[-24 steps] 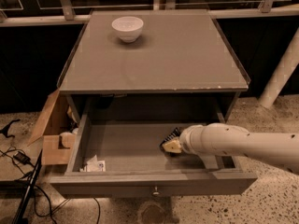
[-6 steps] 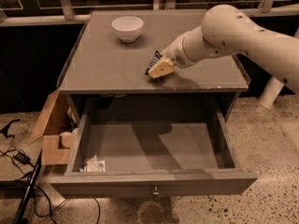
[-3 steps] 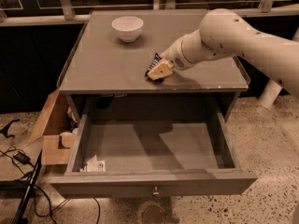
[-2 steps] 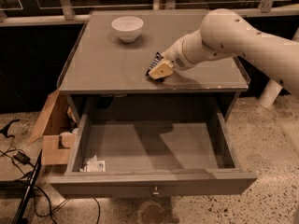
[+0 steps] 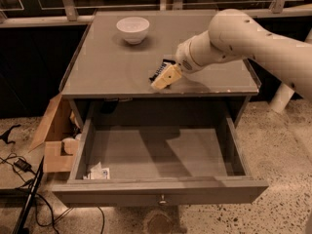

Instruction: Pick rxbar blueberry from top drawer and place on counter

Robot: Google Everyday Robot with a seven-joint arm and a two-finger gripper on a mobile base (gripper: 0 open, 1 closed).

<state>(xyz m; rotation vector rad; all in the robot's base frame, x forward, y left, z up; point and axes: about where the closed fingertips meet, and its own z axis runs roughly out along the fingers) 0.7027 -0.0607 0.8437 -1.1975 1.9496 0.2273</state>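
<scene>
We are at the put-down step: our gripper [image 5: 164, 78] is wide open, low over the counter [image 5: 109, 67] (the drawer [image 5: 146, 191] sits open below), and we have let go of the bar.

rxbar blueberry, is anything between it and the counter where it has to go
Nothing visible does. The rxbar blueberry rests on bare counter near its front edge; the white bowl sits apart, toward the back.
</scene>
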